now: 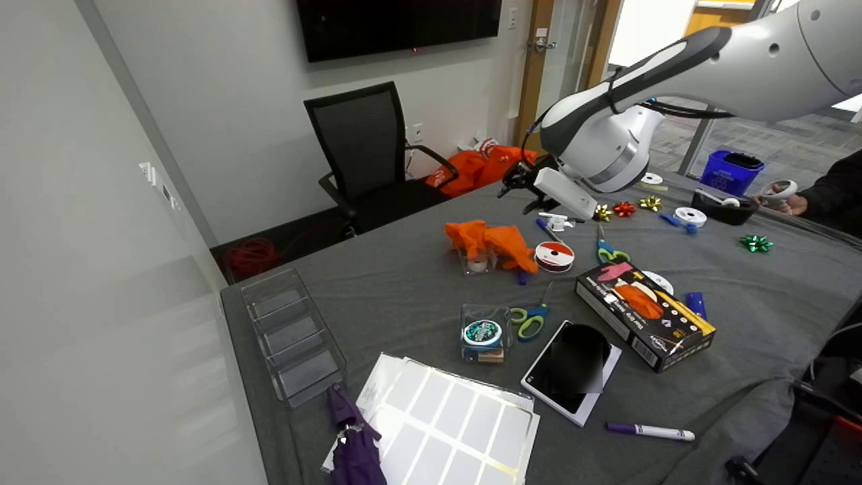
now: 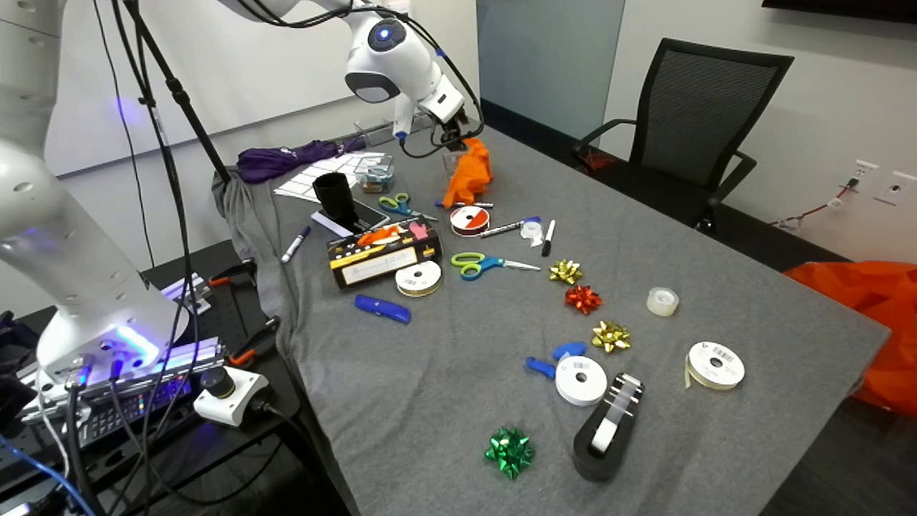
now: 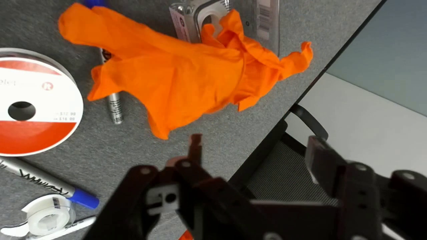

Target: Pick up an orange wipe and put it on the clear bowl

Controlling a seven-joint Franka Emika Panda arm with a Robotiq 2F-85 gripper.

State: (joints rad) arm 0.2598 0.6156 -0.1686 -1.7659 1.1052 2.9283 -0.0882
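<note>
Wrist view has the jaws spread wide, one of the fingertips (image 3: 195, 148) near the edge of the orange wipe (image 3: 186, 76), which looks to me like a rumpled glove. It lies partly across a clear container (image 3: 270, 36) and over a silver marker (image 3: 115, 106) on the table (image 1: 397, 303). Just beside it sits a red-and-white ribbon spool (image 3: 43, 103). In an exterior view I see another clear box (image 1: 486, 312), holding a round green-and-white item (image 1: 481, 333), with green-handled scissors (image 1: 536, 312) just beside it; which of the two clear ones is the bowl, I can't tell. In both exterior views the arm (image 1: 700, 74) reaches out over the table, the jaws near the wipe.
</note>
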